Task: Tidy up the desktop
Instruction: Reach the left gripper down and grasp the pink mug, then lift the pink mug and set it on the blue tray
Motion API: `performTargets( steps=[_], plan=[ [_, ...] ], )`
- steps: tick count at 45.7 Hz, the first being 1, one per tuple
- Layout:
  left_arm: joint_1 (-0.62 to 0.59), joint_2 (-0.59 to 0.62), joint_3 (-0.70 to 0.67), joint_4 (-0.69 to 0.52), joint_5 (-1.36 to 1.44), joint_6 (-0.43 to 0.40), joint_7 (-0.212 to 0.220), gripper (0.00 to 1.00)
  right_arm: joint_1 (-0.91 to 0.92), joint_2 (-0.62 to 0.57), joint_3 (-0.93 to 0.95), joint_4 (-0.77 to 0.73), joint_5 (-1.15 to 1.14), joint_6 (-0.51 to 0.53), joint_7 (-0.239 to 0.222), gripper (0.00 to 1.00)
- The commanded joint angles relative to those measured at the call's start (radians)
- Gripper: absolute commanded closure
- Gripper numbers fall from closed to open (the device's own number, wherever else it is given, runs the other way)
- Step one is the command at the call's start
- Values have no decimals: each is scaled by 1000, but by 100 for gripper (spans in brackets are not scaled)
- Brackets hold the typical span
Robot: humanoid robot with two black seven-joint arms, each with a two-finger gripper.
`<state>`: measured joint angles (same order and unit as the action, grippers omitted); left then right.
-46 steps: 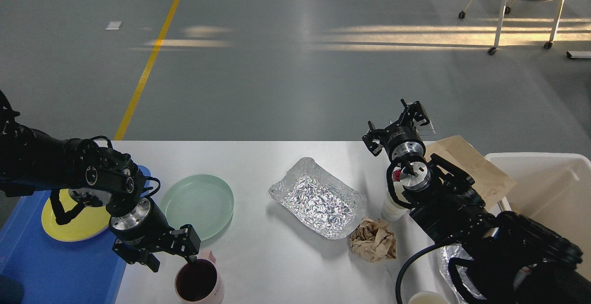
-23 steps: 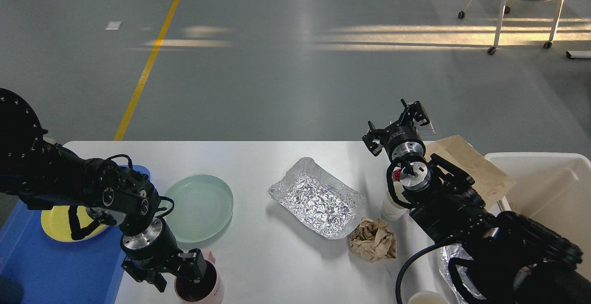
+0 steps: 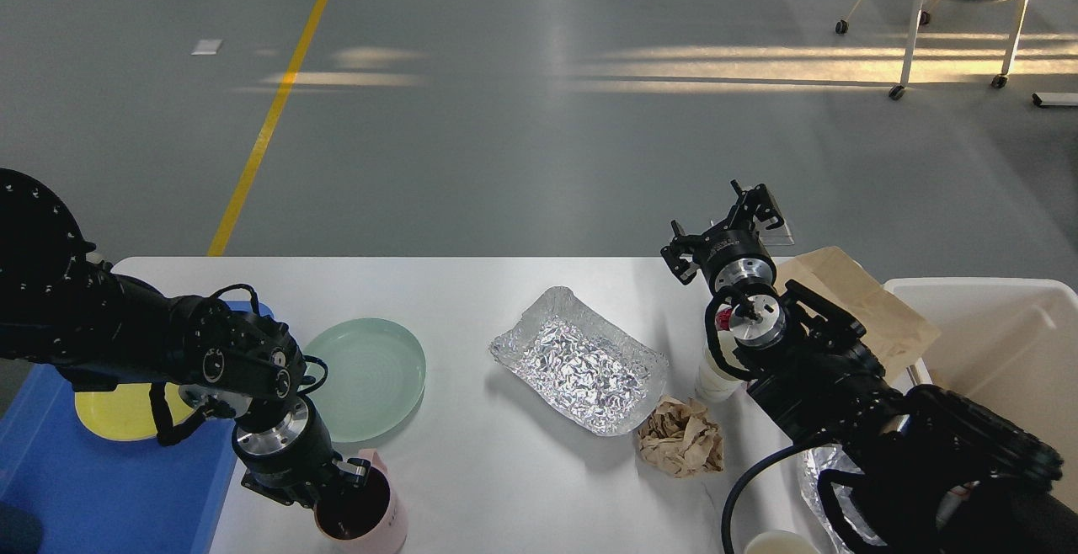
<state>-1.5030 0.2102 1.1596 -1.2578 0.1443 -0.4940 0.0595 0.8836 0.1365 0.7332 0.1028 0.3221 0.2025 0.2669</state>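
Note:
The white desktop carries a pink cup at its front left, a pale green plate, a crumpled foil tray and a ball of brown paper. My left gripper points down at the pink cup's rim, with its fingertips at or inside the cup's dark mouth. I cannot see whether the fingers grip the rim. My right gripper is raised above the table's far right edge, its fingers apart and empty.
A blue tray at the left holds a yellow plate. A white bottle with a red cap stands beside my right arm. A brown paper bag and an off-white bin are at the right. A white cup is at the front edge.
My left arm has moved right and down, bringing its gripper from beside the pink cup onto the cup's rim. The right arm has not moved.

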Motion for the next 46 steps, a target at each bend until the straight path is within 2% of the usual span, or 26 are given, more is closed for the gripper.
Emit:
performTargets(
  steps=[1, 13, 17, 27, 37, 46],
  plan=[
    [0, 0, -1, -2, 0, -9, 23, 100, 0, 0, 0, 0, 0, 0, 0, 0],
    [-14, 3, -3, -3, 0, -14, 28, 100, 0, 0, 0, 0, 0, 0, 0, 0],
    [-35, 8, -5, -5, 3, -58, 25, 100, 0, 0, 0, 0, 0, 0, 0, 0],
    [-195, 23, 0, -11, 3, -277, -1, 100, 0, 0, 0, 0, 0, 0, 0, 0],
    [-382, 92, 34, -9, 1, -461, -4, 100, 0, 0, 0, 0, 0, 0, 0, 0],
    [-641, 193, 100, 0, 0, -466, -6, 99, 0, 0, 0, 0, 0, 0, 0, 0]
  ],
)
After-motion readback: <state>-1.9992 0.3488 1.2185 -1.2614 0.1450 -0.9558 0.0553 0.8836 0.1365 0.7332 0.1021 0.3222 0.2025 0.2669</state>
